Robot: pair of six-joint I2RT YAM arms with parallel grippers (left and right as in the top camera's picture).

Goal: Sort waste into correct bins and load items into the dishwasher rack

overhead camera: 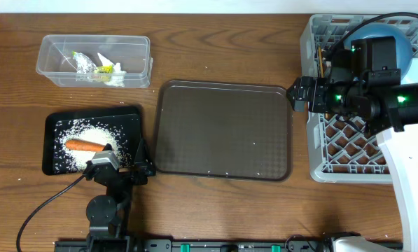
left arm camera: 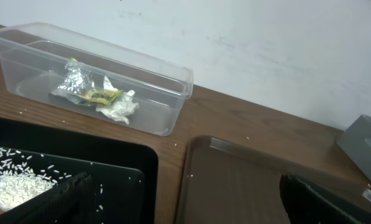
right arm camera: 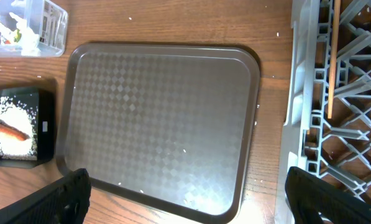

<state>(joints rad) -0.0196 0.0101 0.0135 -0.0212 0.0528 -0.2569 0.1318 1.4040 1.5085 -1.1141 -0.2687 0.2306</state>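
A clear tub (overhead camera: pixel 54 45) at the back left holds crumpled foil (left arm camera: pixel 73 78), a green-yellow wrapper (left arm camera: pixel 101 94) and a white tissue (left arm camera: pixel 120 109). A black tray (overhead camera: pixel 54 124) at the front left holds loose rice (overhead camera: pixel 75 159) and an orange carrot (overhead camera: pixel 82 145). The grey rack (overhead camera: pixel 342 166) at the right holds a blue bowl (overhead camera: pixel 394 35), partly hidden by my right arm, and chopsticks (right arm camera: pixel 331 56). My left gripper (overhead camera: pixel 141 165) is open and empty between the black tray and the brown tray. My right gripper (overhead camera: pixel 297 94) is open and empty over the rack's left edge.
A large brown serving tray (overhead camera: pixel 223 126) lies in the middle, bare but for a few rice grains. Bare wooden table lies behind it and along the front. My right arm covers much of the rack's back half.
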